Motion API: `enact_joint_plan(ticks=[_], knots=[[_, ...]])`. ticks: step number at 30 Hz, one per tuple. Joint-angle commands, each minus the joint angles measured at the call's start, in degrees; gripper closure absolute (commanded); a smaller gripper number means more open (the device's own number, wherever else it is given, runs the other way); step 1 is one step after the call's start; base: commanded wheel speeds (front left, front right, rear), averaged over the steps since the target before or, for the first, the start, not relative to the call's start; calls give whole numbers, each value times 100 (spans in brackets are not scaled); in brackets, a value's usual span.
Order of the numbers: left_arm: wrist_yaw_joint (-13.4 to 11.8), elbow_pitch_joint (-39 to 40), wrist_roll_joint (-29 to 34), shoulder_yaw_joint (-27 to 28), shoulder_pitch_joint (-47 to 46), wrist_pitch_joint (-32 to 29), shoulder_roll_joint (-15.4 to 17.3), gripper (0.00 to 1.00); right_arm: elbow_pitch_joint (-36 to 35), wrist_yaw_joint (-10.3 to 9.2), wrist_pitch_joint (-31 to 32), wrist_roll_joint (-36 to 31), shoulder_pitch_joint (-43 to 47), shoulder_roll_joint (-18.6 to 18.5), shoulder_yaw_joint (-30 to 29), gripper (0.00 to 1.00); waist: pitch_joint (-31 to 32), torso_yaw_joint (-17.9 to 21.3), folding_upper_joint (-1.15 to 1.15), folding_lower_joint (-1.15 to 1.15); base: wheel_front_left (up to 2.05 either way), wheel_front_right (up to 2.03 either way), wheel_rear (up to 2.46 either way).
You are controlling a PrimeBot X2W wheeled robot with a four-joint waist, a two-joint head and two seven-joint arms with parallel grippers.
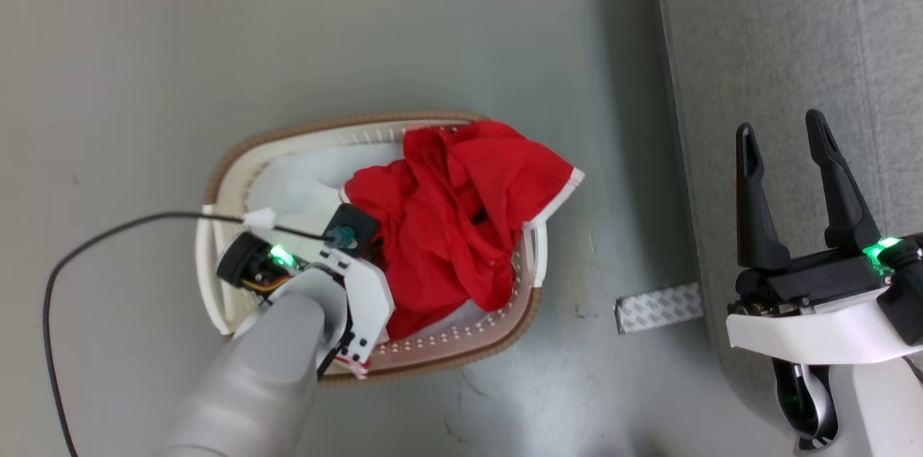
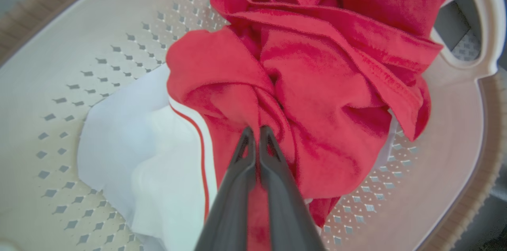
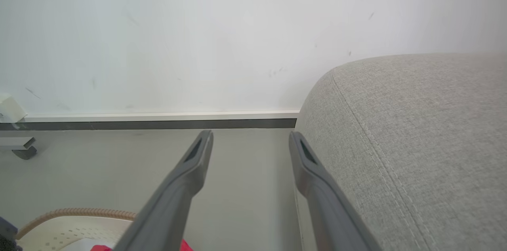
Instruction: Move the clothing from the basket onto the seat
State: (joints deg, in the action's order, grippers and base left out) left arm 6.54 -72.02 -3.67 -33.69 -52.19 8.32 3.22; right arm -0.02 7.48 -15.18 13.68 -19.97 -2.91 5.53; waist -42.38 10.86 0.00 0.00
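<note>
One fold of the clothing [image 1: 454,219] is pinched between my left gripper's [image 2: 256,130] pressed-together fingers, toward the basket's [image 1: 231,169] left end. The heap spills over the right rim, facing the seat [image 1: 793,46] across a strip of floor [image 1: 620,212]. My right gripper [image 1: 786,136], spread and empty, hovers over the seat's edge. A white pad [image 2: 130,156] lies beneath the heap.

left gripper [image 2: 256,128]: basket [image 2: 99,65] walls all round, clothing [image 2: 317,84] ahead | right gripper [image 3: 250,135]: floor [image 3: 99,164] free ahead, seat [image 3: 416,124] just beside
</note>
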Motion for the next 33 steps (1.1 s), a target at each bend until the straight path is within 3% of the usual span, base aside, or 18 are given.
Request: enact_joint_plan(ticks=[1, 9, 19, 27, 33], knots=[[-6, 27, -159, 87, 133, 156, 2, 100, 53, 2, 3, 1, 56, -2, -18, 0, 231, -105, 0, 0, 0, 0, 0], [49, 390, -1202, 492, 841, 578, -21, 100, 364, 2, 3, 62, 383, -4, -94, 0, 1232, -344, 0, 0, 0, 0, 0], [85, 1082, -1791, 608, 1800, 686, -18, 100, 802, 2, 3, 360, 1094, -3, 32, 0, 2653, -510, 0, 0, 0, 0, 0], [57, 2230, -1953, 720, 2579, 686, 222, 100, 1053, 2, 3, 458, 1782, -4, 27, 0, 3735, -591, 0, 0, 0, 0, 0], [-168, 3522, -2093, 873, 2952, 422, 520, 100, 1083, 2, 4, 426, 1993, -6, 62, 0, 4174, -592, 0, 0, 0, 0, 0]])
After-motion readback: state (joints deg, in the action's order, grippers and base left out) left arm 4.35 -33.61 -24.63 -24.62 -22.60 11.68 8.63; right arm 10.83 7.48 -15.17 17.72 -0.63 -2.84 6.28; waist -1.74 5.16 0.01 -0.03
